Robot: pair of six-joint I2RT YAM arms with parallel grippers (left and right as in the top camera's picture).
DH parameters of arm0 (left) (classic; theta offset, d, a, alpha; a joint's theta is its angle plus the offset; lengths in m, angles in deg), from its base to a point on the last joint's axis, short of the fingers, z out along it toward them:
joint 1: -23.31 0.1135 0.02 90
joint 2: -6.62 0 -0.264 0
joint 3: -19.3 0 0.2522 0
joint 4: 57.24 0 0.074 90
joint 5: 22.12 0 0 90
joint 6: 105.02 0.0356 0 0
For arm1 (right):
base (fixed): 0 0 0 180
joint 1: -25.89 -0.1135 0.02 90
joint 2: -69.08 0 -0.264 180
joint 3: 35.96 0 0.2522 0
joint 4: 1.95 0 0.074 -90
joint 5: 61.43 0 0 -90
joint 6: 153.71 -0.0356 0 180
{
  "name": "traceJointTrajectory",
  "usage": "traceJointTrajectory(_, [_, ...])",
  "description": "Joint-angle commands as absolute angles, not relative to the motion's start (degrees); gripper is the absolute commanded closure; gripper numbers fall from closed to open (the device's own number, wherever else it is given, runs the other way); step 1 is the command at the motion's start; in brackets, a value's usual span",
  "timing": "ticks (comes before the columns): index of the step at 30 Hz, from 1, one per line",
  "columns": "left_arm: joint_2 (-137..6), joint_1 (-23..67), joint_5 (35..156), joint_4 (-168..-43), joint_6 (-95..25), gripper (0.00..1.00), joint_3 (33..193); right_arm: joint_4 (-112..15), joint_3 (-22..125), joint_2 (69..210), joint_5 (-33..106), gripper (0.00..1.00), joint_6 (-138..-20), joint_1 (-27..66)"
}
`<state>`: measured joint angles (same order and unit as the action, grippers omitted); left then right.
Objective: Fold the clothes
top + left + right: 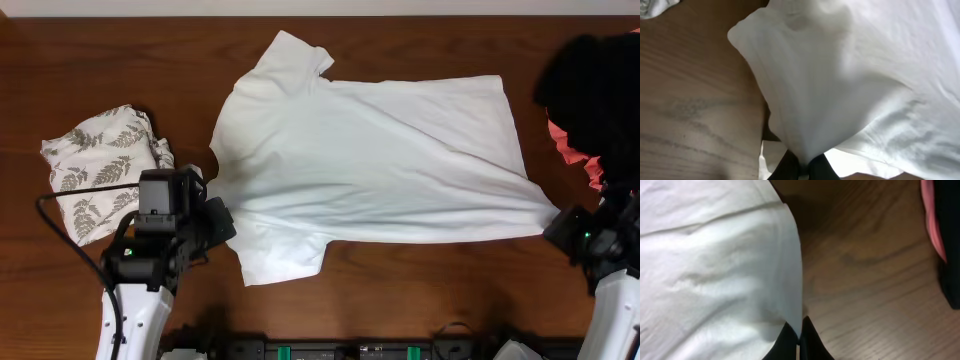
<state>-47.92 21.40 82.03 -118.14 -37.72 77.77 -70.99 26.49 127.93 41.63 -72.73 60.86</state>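
A large plain white T-shirt [370, 160] lies spread across the middle of the wooden table, collar end to the left, hem to the right. My left gripper [213, 215] is shut on the shirt's left edge near the collar; in the left wrist view the white cloth [840, 85] bunches into the jaws [805, 167]. My right gripper [560, 222] is shut on the shirt's front right hem corner; in the right wrist view the cloth edge [740, 265] runs into the closed jaws [800, 337]. No green print shows.
A folded leaf-print garment [100, 170] lies at the left. A black garment [595, 85] over a coral-pink one [570, 148] sits at the right edge; both show in the right wrist view [950, 240]. Black fixtures line the table's front edge [360, 350].
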Motion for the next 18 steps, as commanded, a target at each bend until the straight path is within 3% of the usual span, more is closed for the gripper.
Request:
traceJointTrajectory(1, [-45.85, 21.79, 80.67, -119.38, -38.29, 0.94, 78.32, -71.72, 27.54, 126.25, 40.37, 0.99, -73.54, 61.1])
traceJointTrajectory(18, [-39.73, 21.79, 75.6, -119.23, -40.56, 0.94, 78.29, -70.62, 27.54, 126.31, 40.39, 0.99, -73.54, 61.1])
